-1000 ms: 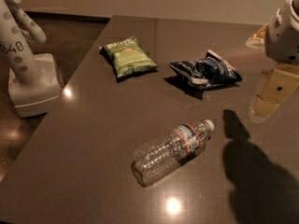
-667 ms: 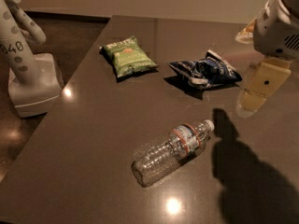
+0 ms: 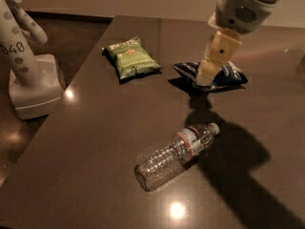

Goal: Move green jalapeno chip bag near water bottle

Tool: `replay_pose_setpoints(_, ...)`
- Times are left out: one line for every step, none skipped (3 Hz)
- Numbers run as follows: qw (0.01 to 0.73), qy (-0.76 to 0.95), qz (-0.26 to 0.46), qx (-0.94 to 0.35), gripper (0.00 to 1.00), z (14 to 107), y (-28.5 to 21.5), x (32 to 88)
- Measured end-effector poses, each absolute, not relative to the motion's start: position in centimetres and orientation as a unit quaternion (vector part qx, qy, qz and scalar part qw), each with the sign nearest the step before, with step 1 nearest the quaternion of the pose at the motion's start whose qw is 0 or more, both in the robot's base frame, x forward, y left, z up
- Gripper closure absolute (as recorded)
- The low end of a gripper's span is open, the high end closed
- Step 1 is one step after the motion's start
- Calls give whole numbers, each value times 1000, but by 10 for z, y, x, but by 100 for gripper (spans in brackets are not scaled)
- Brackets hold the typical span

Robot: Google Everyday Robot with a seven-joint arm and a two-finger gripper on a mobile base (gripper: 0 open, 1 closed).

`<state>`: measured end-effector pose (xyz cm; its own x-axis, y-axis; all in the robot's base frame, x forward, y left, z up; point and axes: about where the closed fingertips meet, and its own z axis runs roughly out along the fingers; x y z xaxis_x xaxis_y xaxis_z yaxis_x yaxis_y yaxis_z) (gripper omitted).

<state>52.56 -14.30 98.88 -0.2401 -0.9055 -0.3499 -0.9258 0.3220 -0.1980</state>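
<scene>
The green jalapeno chip bag (image 3: 131, 57) lies flat on the dark table at the back left. The water bottle (image 3: 175, 150) lies on its side in the middle of the table, its white cap pointing to the back right. My gripper (image 3: 208, 78) hangs from the upper right, in front of the dark blue and white snack bag (image 3: 224, 75). It is well to the right of the green bag and above and behind the bottle. It holds nothing that I can see.
A white robot base with a spotted arm marked 040 (image 3: 26, 66) stands on the floor beside the table's left edge. The table's left edge (image 3: 71, 87) runs diagonally. The arm's shadow falls right of the bottle.
My gripper and arm have moved left and toward the back of the table, from the right edge of the view to in front of the dark blue snack bag. Bags and bottle have not moved.
</scene>
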Motion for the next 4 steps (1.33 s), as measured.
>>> replay_pose_setpoints(213,796,58,-563,0,982,-107,579)
replay_pose_setpoints(211,809,86,-542,0,957,-66,629)
replay_pose_setpoints(202,828,96,-514,0,932,-35,663)
replay_pose_setpoints(190,844,101,-491,0,908,-9,685)
